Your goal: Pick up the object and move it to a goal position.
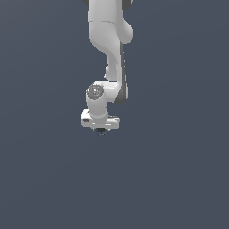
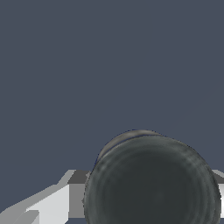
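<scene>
The object (image 1: 101,131) is a tiny near-black can-like thing showing just under the white hand of my arm in the exterior view. In the wrist view the same dark can-like thing with a grey sheen fills the space between my fingers. My gripper (image 1: 101,130) is shut on it, a white-and-grey finger (image 2: 65,197) pressing one side and another finger (image 2: 220,192) just visible at the other. The object hides the fingertips themselves.
A plain dark grey-blue surface (image 1: 179,179) fills both views. The white arm (image 1: 109,44) comes down from the upper middle of the exterior view. No other objects show.
</scene>
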Available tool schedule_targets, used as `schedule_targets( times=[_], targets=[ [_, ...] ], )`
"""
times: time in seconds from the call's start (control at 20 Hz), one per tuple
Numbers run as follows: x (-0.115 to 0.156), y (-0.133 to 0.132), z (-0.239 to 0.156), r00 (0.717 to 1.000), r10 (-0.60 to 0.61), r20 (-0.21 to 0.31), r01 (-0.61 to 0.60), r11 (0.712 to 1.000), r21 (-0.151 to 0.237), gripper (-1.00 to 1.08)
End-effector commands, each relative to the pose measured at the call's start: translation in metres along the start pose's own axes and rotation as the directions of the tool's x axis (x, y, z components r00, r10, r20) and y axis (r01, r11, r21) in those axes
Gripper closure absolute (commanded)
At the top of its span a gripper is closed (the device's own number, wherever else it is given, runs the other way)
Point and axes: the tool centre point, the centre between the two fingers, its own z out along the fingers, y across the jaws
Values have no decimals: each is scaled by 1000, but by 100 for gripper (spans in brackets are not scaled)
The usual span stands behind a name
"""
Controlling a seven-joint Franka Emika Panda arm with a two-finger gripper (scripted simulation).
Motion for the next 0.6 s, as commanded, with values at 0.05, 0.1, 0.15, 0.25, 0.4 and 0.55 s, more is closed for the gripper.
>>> schedule_targets(
  times=[0.05, 0.1, 0.15, 0.25, 0.4, 0.55],
  targets=[
    [5, -4, -14, 1000, 0, -2, 0, 1000, 0, 108],
    [7, -6, -19, 1000, 0, -2, 0, 1000, 0, 108],
    [9, -8, -24, 1000, 0, -2, 0, 1000, 0, 108],
    [14, -12, -37, 1000, 0, -2, 0, 1000, 0, 108],
    [23, -19, -60, 1000, 0, -2, 0, 1000, 0, 108],
    [33, -27, -86, 1000, 0, -2, 0, 1000, -1, 108]
  ],
)
